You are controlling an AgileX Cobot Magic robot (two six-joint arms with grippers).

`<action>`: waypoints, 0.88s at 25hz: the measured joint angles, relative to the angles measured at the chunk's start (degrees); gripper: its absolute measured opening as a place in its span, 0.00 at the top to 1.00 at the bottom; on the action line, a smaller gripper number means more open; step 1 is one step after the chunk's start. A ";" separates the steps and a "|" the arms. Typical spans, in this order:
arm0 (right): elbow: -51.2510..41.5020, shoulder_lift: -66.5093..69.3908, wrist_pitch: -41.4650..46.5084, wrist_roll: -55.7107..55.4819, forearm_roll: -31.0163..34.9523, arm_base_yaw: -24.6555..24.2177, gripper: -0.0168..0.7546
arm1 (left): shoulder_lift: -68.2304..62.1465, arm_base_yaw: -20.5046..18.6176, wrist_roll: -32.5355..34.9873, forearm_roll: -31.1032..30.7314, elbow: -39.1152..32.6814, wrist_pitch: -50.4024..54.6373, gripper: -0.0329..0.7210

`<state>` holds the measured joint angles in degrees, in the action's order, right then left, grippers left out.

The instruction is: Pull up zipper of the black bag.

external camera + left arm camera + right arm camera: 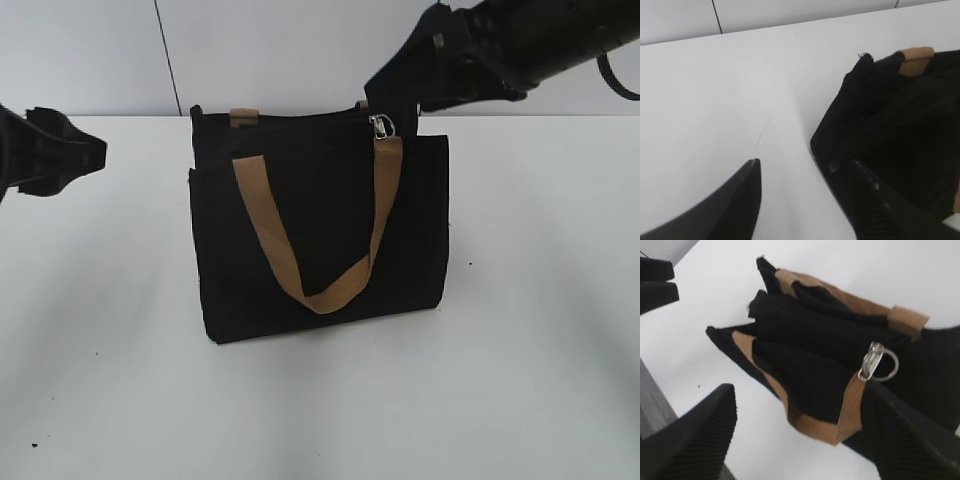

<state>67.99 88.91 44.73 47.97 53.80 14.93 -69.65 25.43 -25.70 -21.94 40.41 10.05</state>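
The bag stands upright near the middle of the white table, its front panel facing the exterior camera. One tan handle droops in a loop down the front, and the top of the second handle shows at the back edge. The zipper runs along the top edge, and its silver ring pull sits near the right end, just above where the front handle meets the top.

The right end effector hovers above the bag's right top corner. In the right wrist view its two ribbed fingers are spread wide, released, with the pull lying beyond the tip of the right-hand one and touching neither. The dark arm comes down from the upper right of the exterior view.

The left end effector is well above the table at the bag's left side, also released: one finger is over bare table, the other is right beside the bag; whether it touches the fabric I cannot tell. In the exterior view this end effector sits at the left edge, apart from the bag.
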 joint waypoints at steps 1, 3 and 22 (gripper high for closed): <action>0.05 -0.24 1.77 -2.35 -2.12 0.00 0.21 | 1.21 0.42 0.00 0.70 0.00 2.31 0.38; 0.05 -0.25 5.62 -7.98 -6.50 0.00 0.21 | 3.57 1.04 0.00 2.70 0.00 7.30 0.38; -0.53 -20.05 24.74 -32.89 -23.77 0.00 0.21 | 37.43 1.48 17.44 15.31 0.00 49.44 0.42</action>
<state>67.47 68.87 69.48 15.08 30.03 14.93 -32.22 26.91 -8.26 -6.63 40.41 59.49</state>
